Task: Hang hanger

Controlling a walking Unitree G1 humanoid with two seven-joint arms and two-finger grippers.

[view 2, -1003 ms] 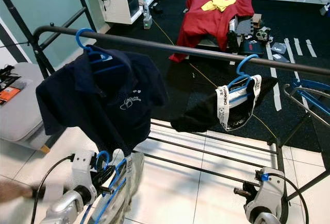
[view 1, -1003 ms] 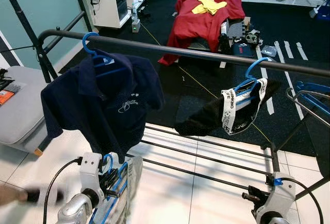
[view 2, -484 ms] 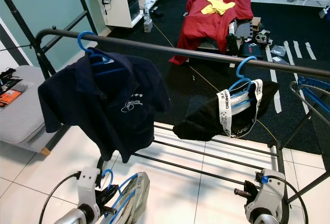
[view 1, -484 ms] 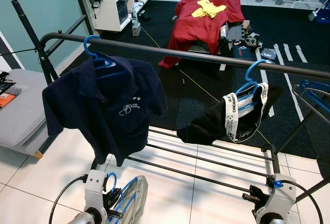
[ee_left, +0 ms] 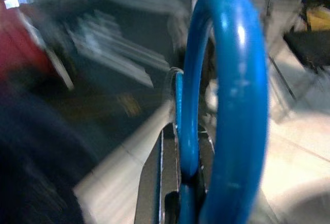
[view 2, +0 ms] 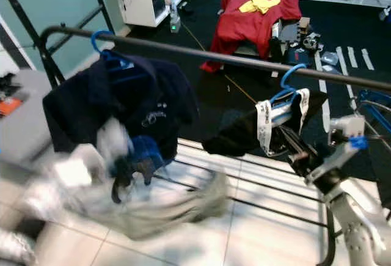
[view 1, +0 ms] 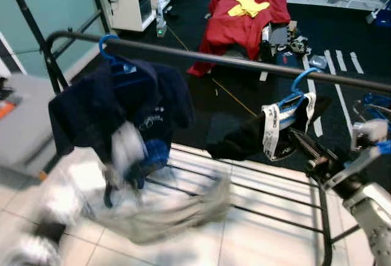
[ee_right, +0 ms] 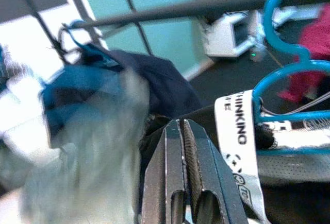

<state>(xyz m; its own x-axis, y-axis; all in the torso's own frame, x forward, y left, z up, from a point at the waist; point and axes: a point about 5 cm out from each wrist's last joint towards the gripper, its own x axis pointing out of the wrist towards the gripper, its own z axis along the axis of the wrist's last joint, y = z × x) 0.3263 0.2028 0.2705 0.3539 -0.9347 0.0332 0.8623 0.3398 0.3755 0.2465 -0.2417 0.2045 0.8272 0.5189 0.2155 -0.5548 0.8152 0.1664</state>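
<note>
Now two hung hangers (view 1: 115,55) (view 1: 299,85), left jaws (ee_left: 178,183) pinching third hanger (ee_left: 232,105), right jaws (ee_right: 184,147) pressed together

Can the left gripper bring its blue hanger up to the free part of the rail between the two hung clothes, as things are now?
Probably yes. The left gripper holds the blue hanger low before the navy shirt. The rail is bare between that shirt and the black garment.

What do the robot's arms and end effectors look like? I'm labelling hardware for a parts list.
The right arm is silver metal with a blue accent near the wrist. The right end effector has two long black fingers with ribbed inner faces. The left end effector is also dark, though blurred.
</note>
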